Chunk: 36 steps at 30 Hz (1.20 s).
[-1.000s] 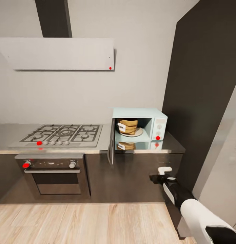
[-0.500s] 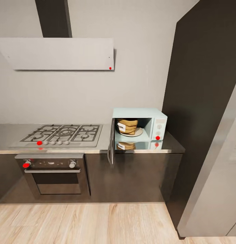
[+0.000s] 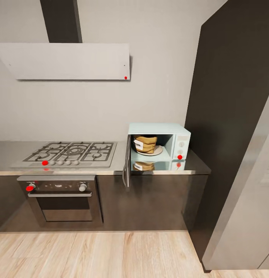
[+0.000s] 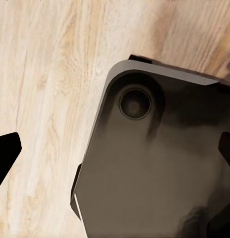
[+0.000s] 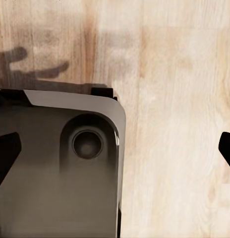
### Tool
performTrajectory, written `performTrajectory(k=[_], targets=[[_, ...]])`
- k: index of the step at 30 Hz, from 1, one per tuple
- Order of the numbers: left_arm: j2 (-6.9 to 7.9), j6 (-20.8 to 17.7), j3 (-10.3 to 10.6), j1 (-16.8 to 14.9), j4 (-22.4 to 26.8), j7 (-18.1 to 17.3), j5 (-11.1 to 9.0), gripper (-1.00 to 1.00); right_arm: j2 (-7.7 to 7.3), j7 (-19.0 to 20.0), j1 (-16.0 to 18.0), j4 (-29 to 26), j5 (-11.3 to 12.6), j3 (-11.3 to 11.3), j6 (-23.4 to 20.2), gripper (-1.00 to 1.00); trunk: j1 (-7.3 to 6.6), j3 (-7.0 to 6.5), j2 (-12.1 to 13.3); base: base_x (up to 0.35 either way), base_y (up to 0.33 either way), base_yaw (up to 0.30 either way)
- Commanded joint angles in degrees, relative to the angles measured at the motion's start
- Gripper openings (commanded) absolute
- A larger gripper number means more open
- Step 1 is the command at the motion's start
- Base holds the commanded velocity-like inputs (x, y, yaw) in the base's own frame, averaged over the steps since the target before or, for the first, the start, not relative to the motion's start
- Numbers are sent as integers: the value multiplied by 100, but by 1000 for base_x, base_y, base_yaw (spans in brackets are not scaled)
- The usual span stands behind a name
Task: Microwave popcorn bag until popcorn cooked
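Both claws [image 4: 115, 148] [image 5: 115, 148] spread wide, aimed down at robot base [image 4: 159, 163].

Steel gas hob [image 3: 68, 152] with dark grey grates, built-in steel-and-black oven [image 3: 61, 199] below it (red knob at left), flat grey extractor hood [image 3: 65, 61] above, light wood plank floor [image 3: 96, 255].

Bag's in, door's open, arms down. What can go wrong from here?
1. The microwave door stands wide open, edge-on toward the robot; a misjudged push could shove the light box along the countertop.
2. Both end effectors hang over the robot's base, so reaching up again costs accuracy.
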<state>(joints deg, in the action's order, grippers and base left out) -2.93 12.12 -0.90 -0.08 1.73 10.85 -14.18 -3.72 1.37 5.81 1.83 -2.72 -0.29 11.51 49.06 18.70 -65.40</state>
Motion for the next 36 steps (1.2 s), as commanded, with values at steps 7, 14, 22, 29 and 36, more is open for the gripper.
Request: performTrajectory(k=[7, 14, 22, 29, 36], targets=[[-15, 15, 5, -1, 7, 14, 19, 100, -46, 12, 8, 15, -27, -10, 40, 100, 0, 6, -4, 0, 0, 0], [122, -963, 20, -5, 1964, 3, 87, 100, -40, 12, 8, 11, -27, -15, 36, 100, 0, 6, -4, 0, 0, 0], [563, -2939, 6, -255, 4852, -678, 13, 100, -37, 13, 8, 11, -49, -7, 27, 100, 0, 6, -4, 0, 0, 0], [578, -3039, 2, -1935, 5243, -924, -117, 100, -28, 18, 8, 11, -79, -7, 27, 100, 0, 6, -4, 0, 0, 0], [601, -3620, 3, -2915, 6319, -2877, -1245, 100, -24, 87, 8, 11, -112, 9, 27, 100, 0, 6, -4, 0, 0, 0]])
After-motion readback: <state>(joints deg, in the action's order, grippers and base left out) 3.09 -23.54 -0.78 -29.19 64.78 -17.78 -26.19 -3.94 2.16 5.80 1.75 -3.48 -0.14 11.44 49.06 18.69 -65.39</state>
